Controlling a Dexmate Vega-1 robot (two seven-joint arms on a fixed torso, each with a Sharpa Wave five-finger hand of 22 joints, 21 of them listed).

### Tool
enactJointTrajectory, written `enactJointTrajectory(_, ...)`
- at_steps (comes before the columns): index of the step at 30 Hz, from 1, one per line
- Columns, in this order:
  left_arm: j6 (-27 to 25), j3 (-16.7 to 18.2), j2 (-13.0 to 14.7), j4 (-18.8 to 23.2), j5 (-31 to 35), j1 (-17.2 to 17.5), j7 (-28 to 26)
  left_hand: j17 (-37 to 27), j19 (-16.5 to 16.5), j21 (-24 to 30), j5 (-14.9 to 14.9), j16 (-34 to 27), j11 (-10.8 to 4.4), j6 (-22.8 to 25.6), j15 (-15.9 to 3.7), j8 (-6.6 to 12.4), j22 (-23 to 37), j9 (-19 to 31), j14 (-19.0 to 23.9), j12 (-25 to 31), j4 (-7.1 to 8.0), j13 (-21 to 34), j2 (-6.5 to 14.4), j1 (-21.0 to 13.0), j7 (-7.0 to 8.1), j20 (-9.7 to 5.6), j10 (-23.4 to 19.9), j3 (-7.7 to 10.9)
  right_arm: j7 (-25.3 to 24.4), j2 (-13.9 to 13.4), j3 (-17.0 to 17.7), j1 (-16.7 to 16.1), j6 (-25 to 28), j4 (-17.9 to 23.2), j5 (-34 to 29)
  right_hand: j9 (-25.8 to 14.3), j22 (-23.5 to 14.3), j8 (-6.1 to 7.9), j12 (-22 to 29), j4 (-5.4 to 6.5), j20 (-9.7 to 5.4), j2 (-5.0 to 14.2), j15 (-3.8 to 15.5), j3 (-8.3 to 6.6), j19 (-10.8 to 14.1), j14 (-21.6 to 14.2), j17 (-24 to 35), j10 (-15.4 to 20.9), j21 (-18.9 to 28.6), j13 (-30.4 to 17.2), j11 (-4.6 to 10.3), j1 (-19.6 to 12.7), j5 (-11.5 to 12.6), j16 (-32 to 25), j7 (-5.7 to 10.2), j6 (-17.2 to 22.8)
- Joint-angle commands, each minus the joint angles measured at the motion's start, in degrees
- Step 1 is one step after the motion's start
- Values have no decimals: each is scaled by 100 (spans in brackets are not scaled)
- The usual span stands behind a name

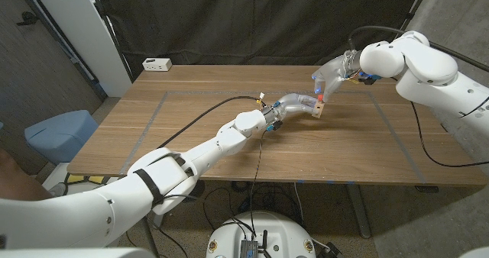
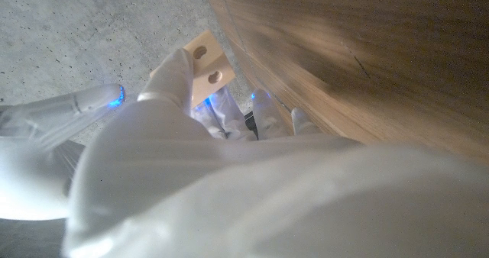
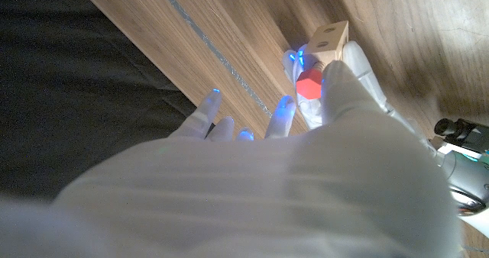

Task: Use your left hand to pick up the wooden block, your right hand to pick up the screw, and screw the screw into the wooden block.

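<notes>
Wooden table [image 1: 191,128], taped lines, black curtain [image 1: 267,21] behind, white power strip [image 1: 157,63]

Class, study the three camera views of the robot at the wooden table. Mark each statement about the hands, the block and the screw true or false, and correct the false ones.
1. The left hand holds the wooden block above the table. True.
2. The block lies flat on the table, untouched. False: it is gripped and lifted.
3. The right hand holds a red-headed screw at the block. True.
4. The block's visible face shows no holes. False: the left wrist view shows two holes.
5. A white power strip sits at the table's far corner. True.
</notes>
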State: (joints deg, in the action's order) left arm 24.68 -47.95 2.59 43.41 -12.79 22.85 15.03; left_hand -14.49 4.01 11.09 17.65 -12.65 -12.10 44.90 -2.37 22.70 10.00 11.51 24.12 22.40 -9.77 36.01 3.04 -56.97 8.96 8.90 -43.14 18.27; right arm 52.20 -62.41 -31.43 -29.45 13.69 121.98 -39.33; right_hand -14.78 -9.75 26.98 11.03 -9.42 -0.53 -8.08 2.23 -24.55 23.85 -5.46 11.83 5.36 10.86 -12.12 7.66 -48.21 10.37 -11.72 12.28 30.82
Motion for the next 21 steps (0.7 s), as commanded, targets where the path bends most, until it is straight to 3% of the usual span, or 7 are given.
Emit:
enactJointTrajectory(1,-39,2,54,120,4,54,-8,-17,10,38,21,3,-1,215,-421,51,32,99,28,57,113,19,230,150,20,29,-51,141,-12,24,-15,22,-179,-62,-81,-20,-8,69,42,-20,-87,-37,257,-33,45,-77,12,66,28,-14,21,-72,39,-32,10,98)
enactJointTrajectory(15,-96,-6,104,273,17,111,-37,-13,6,37,24,4,-4,218,-423,49,32,99,36,58,109,22,219,158,20,27,-49,144,-16,-16,58,-22,-264,-54,-88,-52,-7,160,67,-22,-154,-29,288,-57,73,-139,16,150,32,-14,45,-131,40,-57,-5,228)
enactJointTrajectory(21,-104,-14,109,304,24,116,-39,-15,7,37,25,5,-3,216,-426,47,32,99,27,58,108,23,223,156,10,30,-45,146,-10,-25,84,-38,-271,-50,-66,-72,-6,202,77,-17,-253,-20,296,-69,143,-166,21,192,52,-14,46,-155,36,-68,-29,271)
